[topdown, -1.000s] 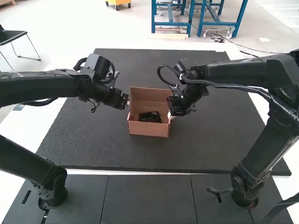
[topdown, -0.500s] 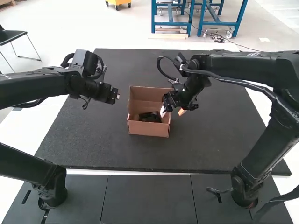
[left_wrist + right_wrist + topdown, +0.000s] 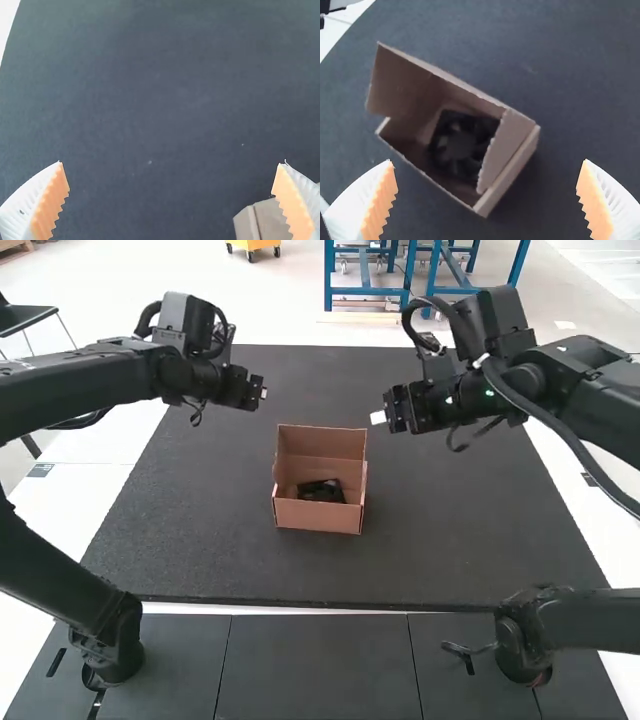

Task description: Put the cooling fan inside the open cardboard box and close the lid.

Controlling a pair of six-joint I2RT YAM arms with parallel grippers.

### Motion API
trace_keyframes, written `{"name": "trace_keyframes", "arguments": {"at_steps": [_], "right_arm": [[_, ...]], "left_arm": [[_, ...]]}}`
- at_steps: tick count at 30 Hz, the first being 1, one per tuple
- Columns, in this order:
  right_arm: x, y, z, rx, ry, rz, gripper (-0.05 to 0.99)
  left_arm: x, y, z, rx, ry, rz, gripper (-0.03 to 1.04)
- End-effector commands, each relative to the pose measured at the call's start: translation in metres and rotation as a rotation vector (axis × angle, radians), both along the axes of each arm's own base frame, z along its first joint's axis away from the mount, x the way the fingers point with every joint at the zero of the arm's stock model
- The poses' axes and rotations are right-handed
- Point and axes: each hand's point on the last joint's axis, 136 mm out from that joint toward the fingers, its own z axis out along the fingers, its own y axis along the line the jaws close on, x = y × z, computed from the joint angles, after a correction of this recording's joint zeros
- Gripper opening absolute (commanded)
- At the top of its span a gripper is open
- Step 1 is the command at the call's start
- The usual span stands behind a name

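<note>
From where I stand, the first half of the job looks done. The cooling fan [image 3: 322, 490] lies at the bottom of the cardboard box [image 3: 318, 515], a dark square shape against the brown walls. The box sits near the middle of the black mat [image 3: 180, 520] that covers the table.

The right wrist view looks down into the box. The fan [image 3: 460, 145] lies flat on the floor of the box [image 3: 507, 177], and nothing is holding it.

The lid is not closed. The tall rear flap [image 3: 320, 443] stands upright. A side flap [image 3: 502, 145] leans partly inward over the fan, and the top is wide open.

Both arms are up and clear of the box, touching nothing. The left gripper [image 3: 256, 392] hangs over bare mat to the left of the box and beyond it. Its ribbed white fingers with orange pads are spread wide and hold nothing, as the left wrist view shows [image 3: 170, 200]. The right gripper [image 3: 380, 419] hangs above and to the right of the box. Its fingers are also wide apart and empty [image 3: 482, 205], with the box well below them.

To my eye what is left is the closing. The rear flap has to be pushed forward and down over the opening, and the side flap tucked in under it.
</note>
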Motion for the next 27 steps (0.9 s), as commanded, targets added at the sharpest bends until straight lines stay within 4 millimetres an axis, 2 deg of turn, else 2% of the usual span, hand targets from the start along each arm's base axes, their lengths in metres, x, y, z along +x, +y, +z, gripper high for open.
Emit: {"name": "trace_keyframes", "arguments": {"at_steps": [1, 5, 9, 12, 20, 27], "right_arm": [[-0.002, -0.009, -0.004, -0.042, -0.008, -0.022, 0.81], [-0.011, -0.016, 0.004, -0.037, -0.025, -0.025, 0.82], [-0.022, -0.022, -0.004, -0.062, 0.014, -0.024, 0.84], [-0.026, -0.025, -0.002, -0.061, 0.011, -0.025, 0.85], [-0.026, -0.026, 0.002, -0.058, 0.002, -0.028, 0.85], [-0.026, -0.027, 0.003, -0.056, 0.001, -0.03, 0.85]], "left_arm": [[0.006, -0.02, 0.016, -0.01, -0.031, -0.041, 0.96], [0.005, -0.048, 0.016, -0.024, -0.019, -0.097, 0.96], [-0.004, -0.075, 0.015, -0.024, -0.002, -0.163, 0.96], [-0.012, -0.086, 0.013, -0.016, 0.021, -0.197, 0.96], [-0.031, -0.086, -0.005, 0.002, 0.118, -0.217, 0.96], [-0.034, -0.083, -0.018, 0.004, 0.144, -0.211, 0.96]]}}
